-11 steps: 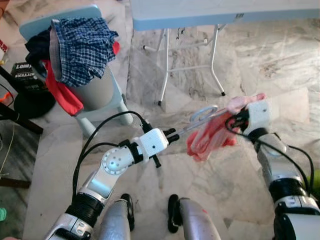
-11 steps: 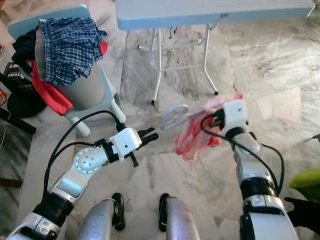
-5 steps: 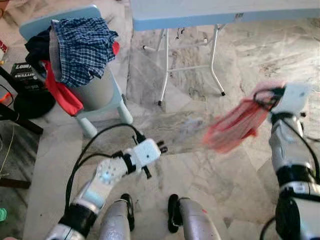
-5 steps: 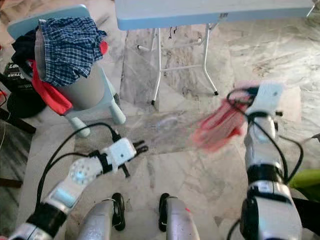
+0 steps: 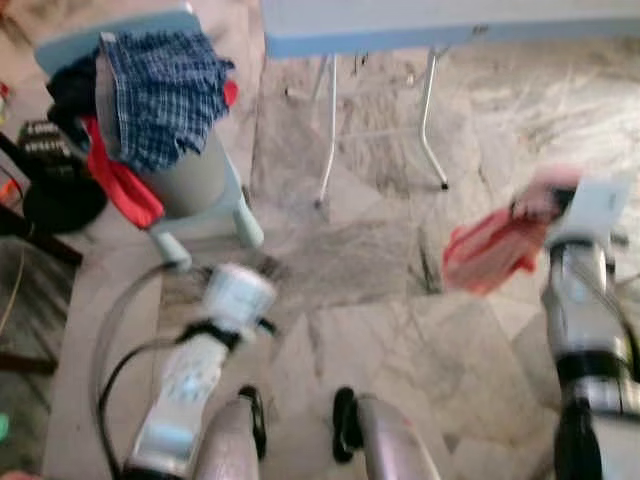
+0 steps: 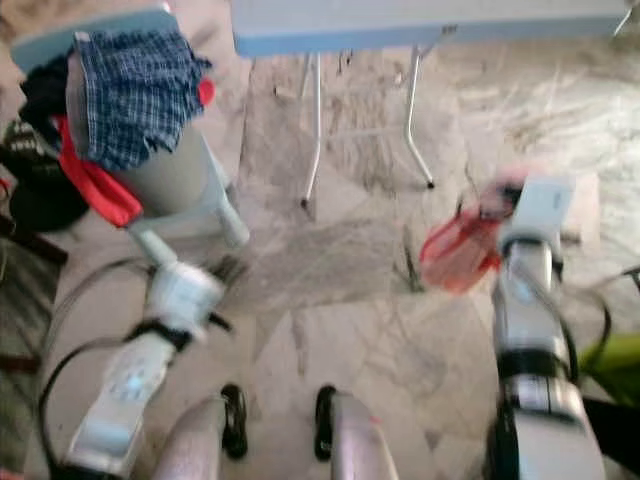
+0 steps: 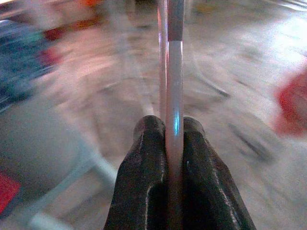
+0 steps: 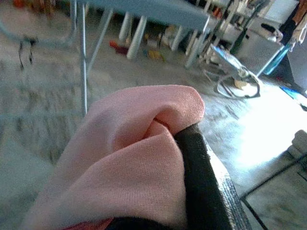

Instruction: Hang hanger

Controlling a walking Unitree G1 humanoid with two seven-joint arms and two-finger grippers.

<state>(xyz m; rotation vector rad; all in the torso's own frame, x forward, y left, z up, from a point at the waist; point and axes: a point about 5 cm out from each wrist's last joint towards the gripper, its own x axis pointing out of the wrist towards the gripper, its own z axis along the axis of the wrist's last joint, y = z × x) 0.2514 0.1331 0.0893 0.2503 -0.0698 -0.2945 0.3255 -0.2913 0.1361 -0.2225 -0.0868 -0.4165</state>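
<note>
In the left wrist view my left gripper (image 7: 168,125) is shut on a thin pale hanger rod (image 7: 173,72) that runs straight out between its black fingers. That arm is blurred, with its gripper (image 5: 262,270) low on the left near the chair's foot. On the right, at mid height, my right gripper (image 5: 540,208) is shut on a pink and red garment (image 5: 490,250) that hangs from it above the floor. In the right wrist view the pink cloth (image 8: 134,158) folds over one black finger (image 8: 201,182). The two grippers are far apart.
A grey-blue chair (image 5: 205,185) at the back left is piled with a blue plaid cloth (image 5: 160,90) and a red one (image 5: 125,190). A folding table (image 5: 430,25) on thin white legs (image 5: 330,120) stands behind. Marble floor lies between. A green object (image 6: 615,360) is at the right edge.
The grippers were close together over the hanger and garment and have moved apart. My left arm drew back and to the left. My right arm swung the garment out to the right.
</note>
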